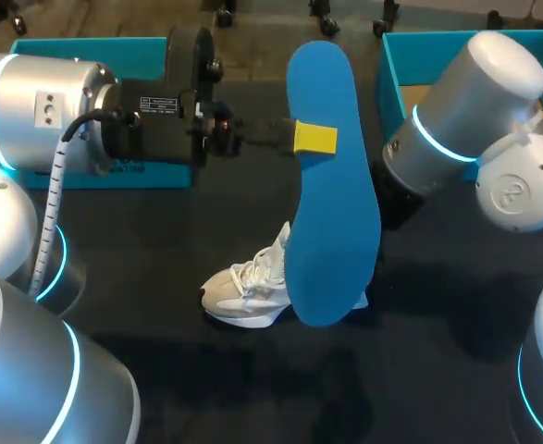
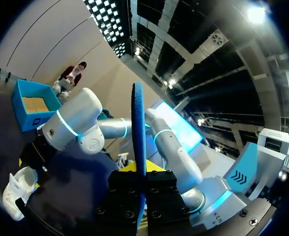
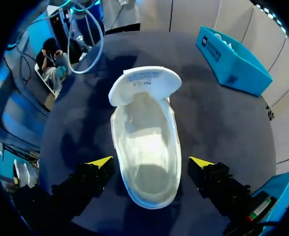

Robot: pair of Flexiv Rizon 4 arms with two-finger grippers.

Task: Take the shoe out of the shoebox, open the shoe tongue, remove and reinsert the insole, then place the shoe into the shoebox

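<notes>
- The blue insole (image 1: 331, 185) is pinched at its edge by the left claw (image 1: 314, 139). The yellow-tipped fingers are nearly closed, with only the thin sheet between them.
- The insole is held in the air above the middle of the desk (image 1: 252, 388), with its flat face turned up toward the head camera. In the left wrist view it is seen edge-on as a narrow blue strip.
- The white shoe (image 1: 248, 291) is set on the desk, toe to the left. In the head view its heel end is hidden behind the raised insole.
- The right claw (image 3: 150, 162) is spread wide and nothing is gripped. Its yellow tips are placed on either side of the shoe's heel, and no contact with the shoe is seen.
- The tongue (image 3: 144, 81) is folded back over the toe, so the pale, smooth lining of the shoe is laid bare.
- A teal left shoebox (image 1: 86, 51) is seen at the far left, partly covered by the left arm (image 1: 40, 111).
- A teal right shoebox (image 1: 396, 69) with a brown cardboard floor is seen at the far right, partly covered by the right arm (image 1: 456, 102).
- The desk is covered in a dark, matte surface.
- The insole is smooth and long-oval in shape, while the shoe is rounded, with white laces at its upper.
</notes>
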